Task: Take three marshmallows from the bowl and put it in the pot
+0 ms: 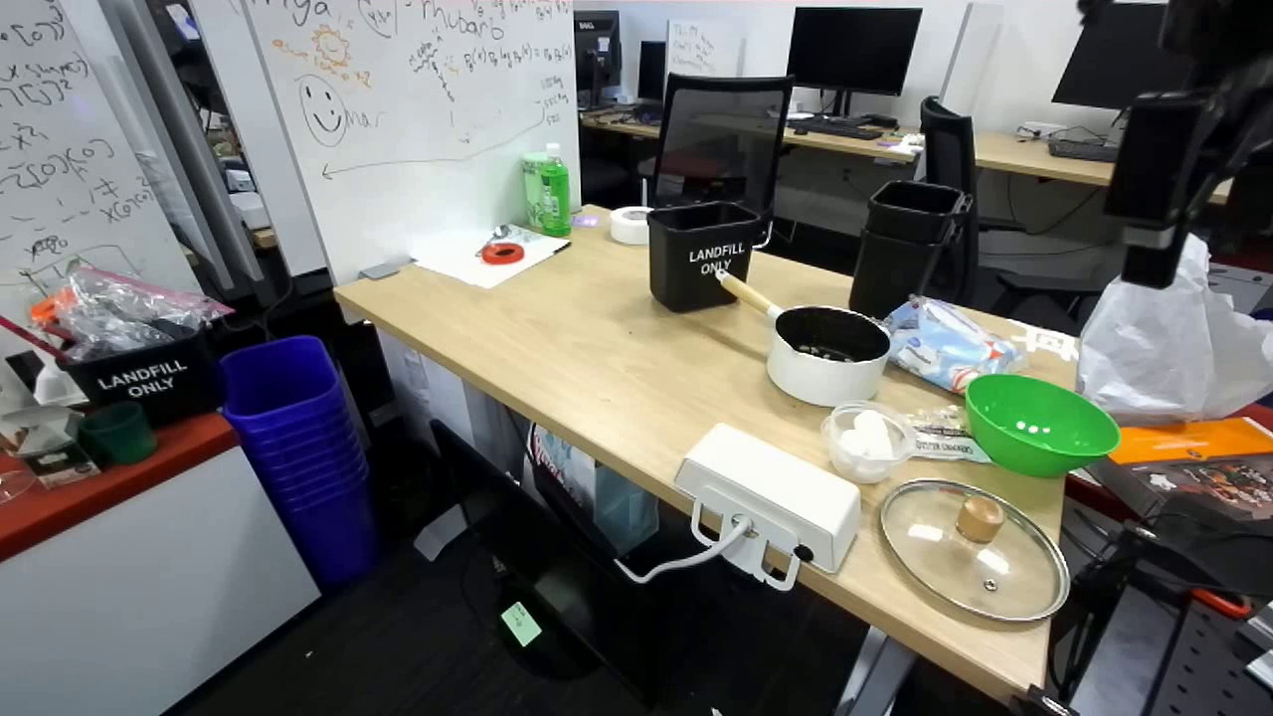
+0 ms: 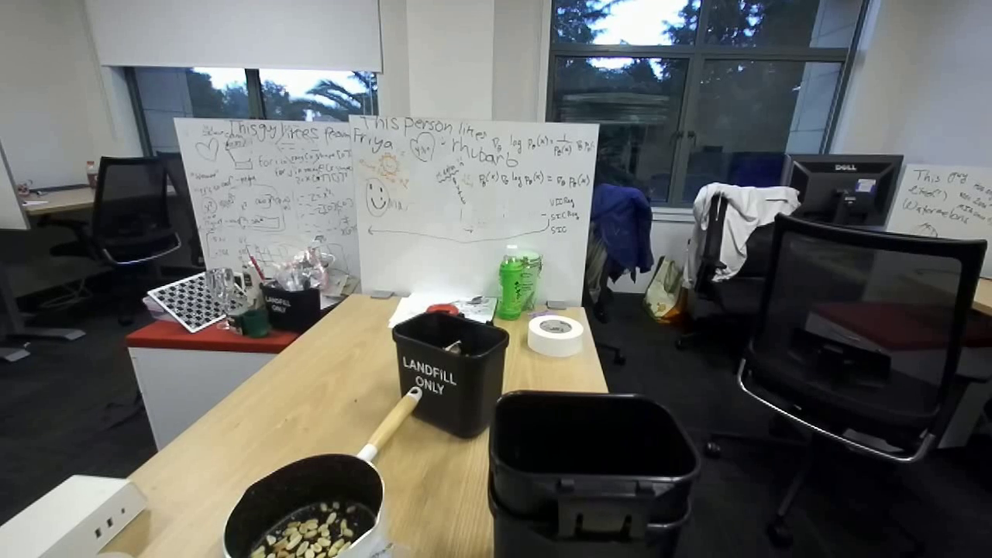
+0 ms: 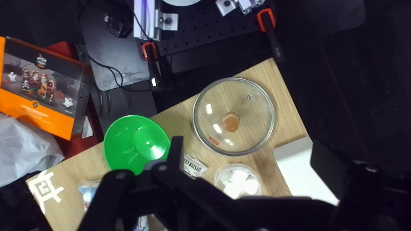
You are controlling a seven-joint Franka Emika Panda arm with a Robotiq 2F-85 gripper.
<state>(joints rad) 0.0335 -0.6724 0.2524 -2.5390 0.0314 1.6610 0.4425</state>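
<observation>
A small clear bowl (image 1: 863, 473) holds several white marshmallows (image 1: 871, 432). In the wrist view the bowl (image 3: 236, 166) and marshmallows (image 3: 240, 181) show below the middle, partly cut off by the gripper body. The pot (image 1: 823, 380), white-sided with a dark inside and a wooden handle, stands behind the bowl. In an exterior view the pot (image 2: 291, 487) has several small pale pieces on its bottom. My gripper (image 3: 250, 157) is open with nothing between its fingers, high above the table. In an exterior view part of it (image 1: 1154, 199) hangs at the upper right.
A glass lid (image 3: 245, 138), a white power box (image 1: 771, 487), an oyster cracker packet (image 3: 194, 165) and a green bowl (image 1: 1024, 449) surround the clear bowl. A blue-white packet (image 1: 940, 343) lies beside the pot. Black bins (image 1: 701, 264) stand near the handle.
</observation>
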